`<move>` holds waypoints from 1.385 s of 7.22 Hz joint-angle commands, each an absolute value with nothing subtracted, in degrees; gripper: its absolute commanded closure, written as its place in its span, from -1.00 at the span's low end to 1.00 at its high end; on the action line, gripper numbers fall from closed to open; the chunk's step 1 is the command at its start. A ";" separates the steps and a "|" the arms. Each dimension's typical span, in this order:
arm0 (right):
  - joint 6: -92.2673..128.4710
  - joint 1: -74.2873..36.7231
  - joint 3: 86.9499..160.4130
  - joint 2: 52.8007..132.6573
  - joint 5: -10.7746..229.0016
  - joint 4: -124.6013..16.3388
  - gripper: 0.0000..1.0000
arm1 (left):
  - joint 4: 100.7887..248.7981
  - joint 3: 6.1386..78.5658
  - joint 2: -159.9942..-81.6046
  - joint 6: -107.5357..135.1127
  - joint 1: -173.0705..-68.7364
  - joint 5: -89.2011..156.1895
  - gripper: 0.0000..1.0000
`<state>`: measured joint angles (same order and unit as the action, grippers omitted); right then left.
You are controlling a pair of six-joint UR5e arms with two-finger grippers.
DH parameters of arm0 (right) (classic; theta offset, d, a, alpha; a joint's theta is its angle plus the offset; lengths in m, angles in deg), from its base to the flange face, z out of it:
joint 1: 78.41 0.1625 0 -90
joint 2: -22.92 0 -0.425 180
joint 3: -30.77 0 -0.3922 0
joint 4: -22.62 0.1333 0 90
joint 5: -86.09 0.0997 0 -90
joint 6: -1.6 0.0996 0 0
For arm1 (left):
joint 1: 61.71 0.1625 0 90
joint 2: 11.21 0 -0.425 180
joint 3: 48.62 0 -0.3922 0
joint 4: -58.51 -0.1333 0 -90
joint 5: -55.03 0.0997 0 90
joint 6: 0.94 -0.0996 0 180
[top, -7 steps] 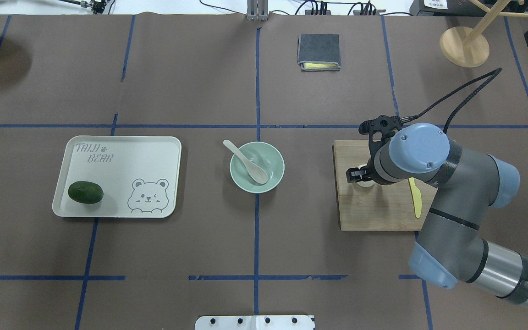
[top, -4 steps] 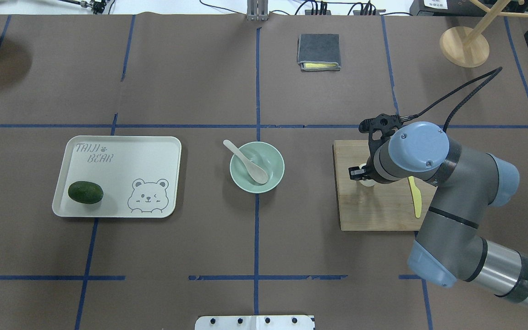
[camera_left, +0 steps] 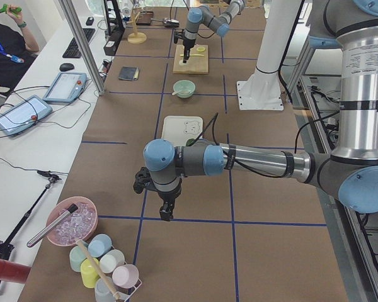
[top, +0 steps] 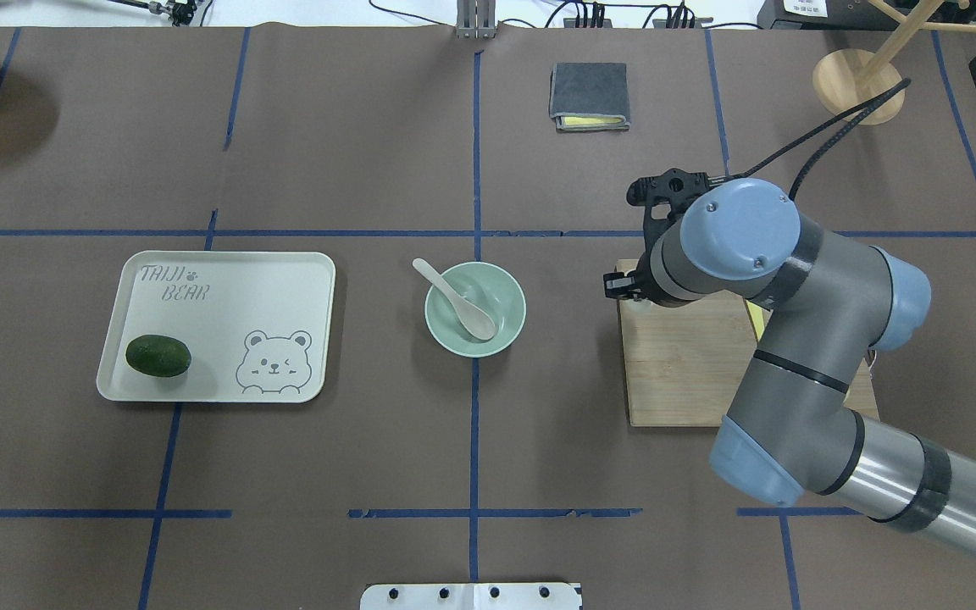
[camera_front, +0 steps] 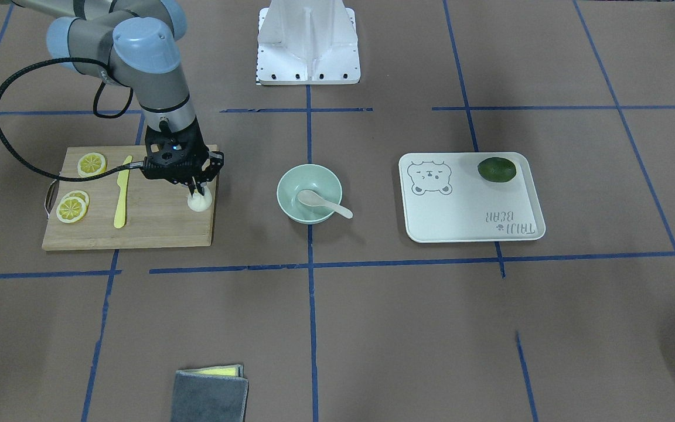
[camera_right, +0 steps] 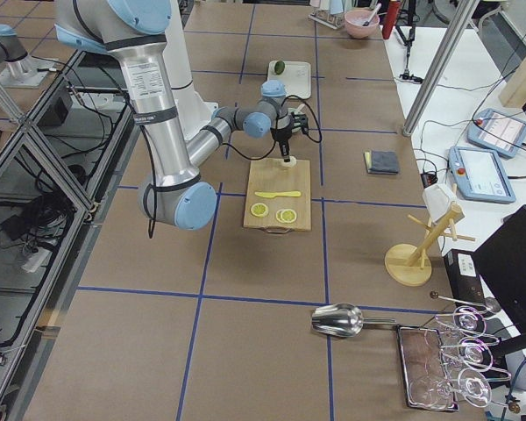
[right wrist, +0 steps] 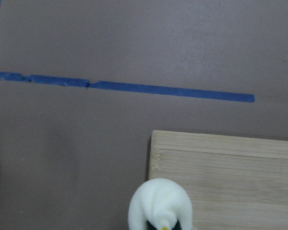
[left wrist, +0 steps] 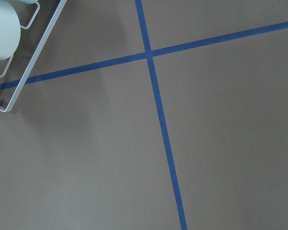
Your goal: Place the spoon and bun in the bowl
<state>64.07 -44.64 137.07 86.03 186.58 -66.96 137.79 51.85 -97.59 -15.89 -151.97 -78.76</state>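
Note:
The mint-green bowl (top: 511, 319) stands mid-table. The off-white spoon (top: 456, 300) lies in it, scoop inside, handle out over the far-left rim. Both also show in the front-facing view, the bowl (camera_front: 289, 186) and the spoon (camera_front: 324, 203). My right gripper (camera_front: 198, 190) is shut on the cream-white bun (camera_front: 200, 201) and holds it over the board's corner nearest the bowl. The right wrist view shows the bun (right wrist: 160, 201) between the fingertips, above the board's edge. My left gripper (camera_left: 167, 211) shows only in the exterior left view, far from the bowl; I cannot tell whether it is open or shut.
The wooden cutting board (camera_front: 150, 225) carries lemon slices (camera_front: 72, 208) and a yellow knife (camera_front: 121, 193). The bear-printed tray (top: 225, 296) with a dark green lime (top: 158, 355) lies left of the bowl. A grey cloth (top: 589, 95) and a wooden stand (top: 858, 85) are at the far side.
My right gripper has closed on the bun, lifted it off the board and moved it toward the board's far corner on the bowl side. Spoon and bowl have not moved.

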 commanded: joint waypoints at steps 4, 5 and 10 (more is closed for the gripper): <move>77.09 -49.22 121.42 63.03 184.37 -73.19 1.00 | 137.62 54.04 -98.04 -15.36 -151.97 -78.83 -1.00; 77.10 -50.54 120.17 62.22 183.40 -73.10 1.00 | 137.62 54.04 -98.13 -15.36 -151.97 -79.00 -1.00; 76.13 -50.90 120.16 62.91 183.39 -73.27 -0.97 | 137.62 53.95 -98.30 -15.27 -151.97 -79.36 -1.00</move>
